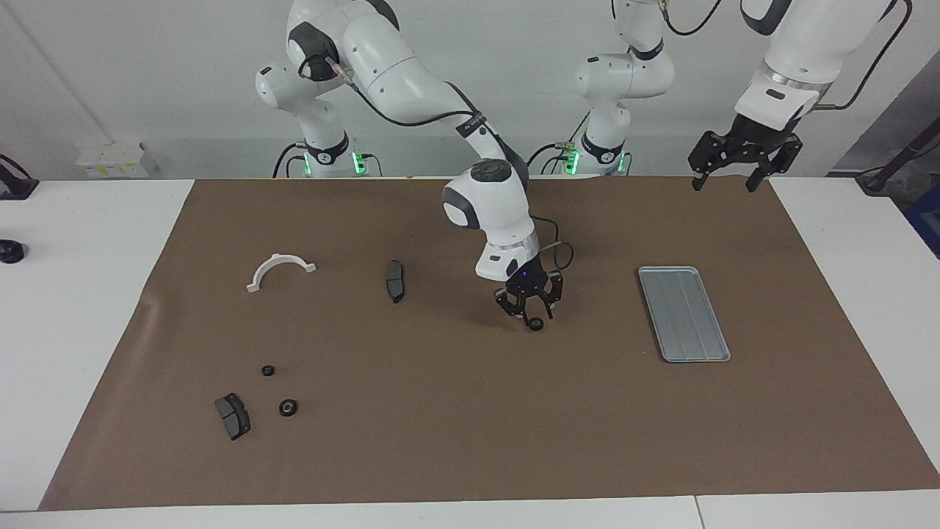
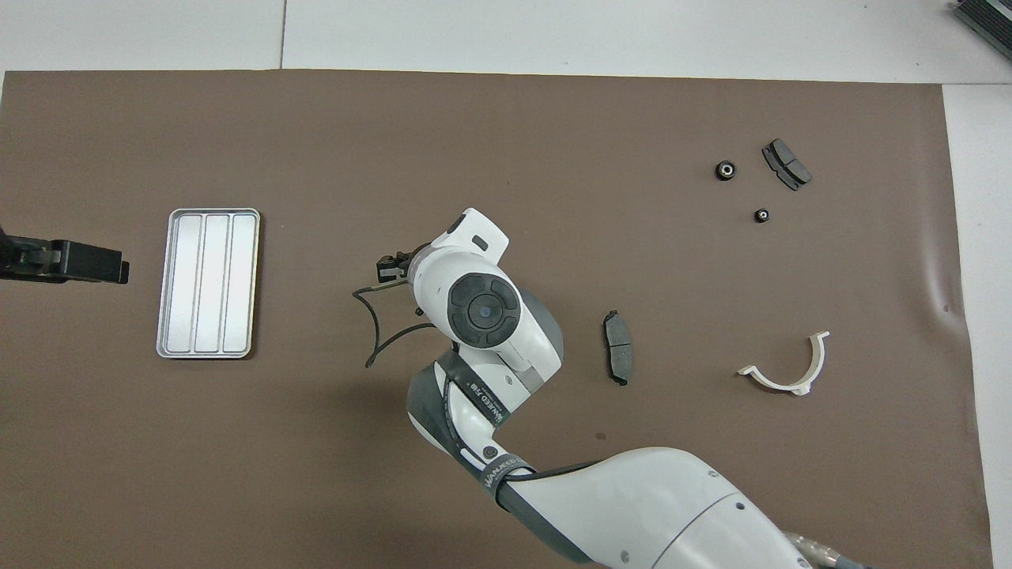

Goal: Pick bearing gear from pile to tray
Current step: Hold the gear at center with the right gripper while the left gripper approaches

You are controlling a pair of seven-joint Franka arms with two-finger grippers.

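Bare brown mat lies open between the right hand (image 1: 530, 314) and the tray (image 1: 684, 314), which sits toward the left arm's end of the tabletop (image 1: 88, 308). A small black gear (image 1: 537, 324) lies near the right hand's open fingertips, at mid-mat. The left hand (image 1: 743, 158), fingers spread wide, waits raised near the mat's edge.

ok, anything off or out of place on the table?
Nothing damaged or spilled. The tray is empty; the right gripper is open near one gear mid-table. Two gears remain by a brake pad.
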